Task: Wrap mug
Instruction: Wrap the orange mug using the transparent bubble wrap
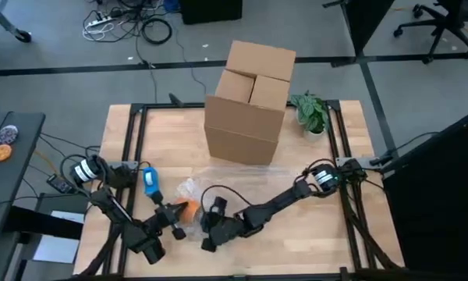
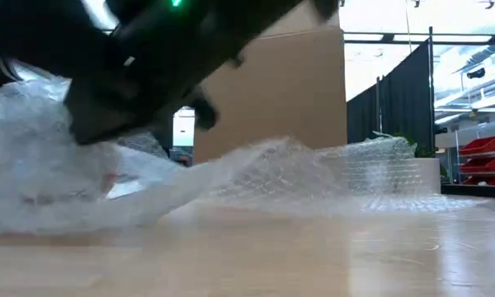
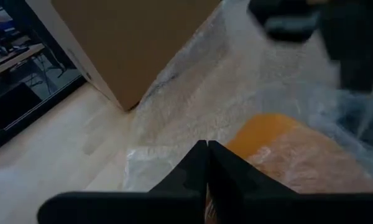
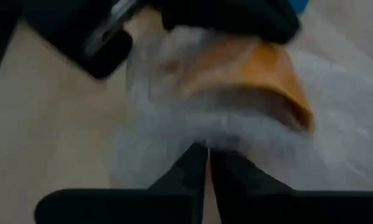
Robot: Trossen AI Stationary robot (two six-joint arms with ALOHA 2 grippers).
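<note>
Orange ceramic mug (image 1: pixel 189 208): near the front middle of the wooden bench (image 1: pixel 312 242), under clear bubble wrap (image 1: pixel 242 181); long axis not discernible. Left tool (image 1: pixel 176 221): fingers together, at mug's left. Right tool (image 1: pixel 205 221): fingers together, at mug's right. Tall brown cardboard box (image 1: pixel 248 101): behind.

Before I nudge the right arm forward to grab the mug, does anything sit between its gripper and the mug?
Only the bubble wrap: it is draped over the orange mug directly ahead of the right gripper, whose fingers are shut. The left gripper, also shut, is at the mug's other side.
</note>
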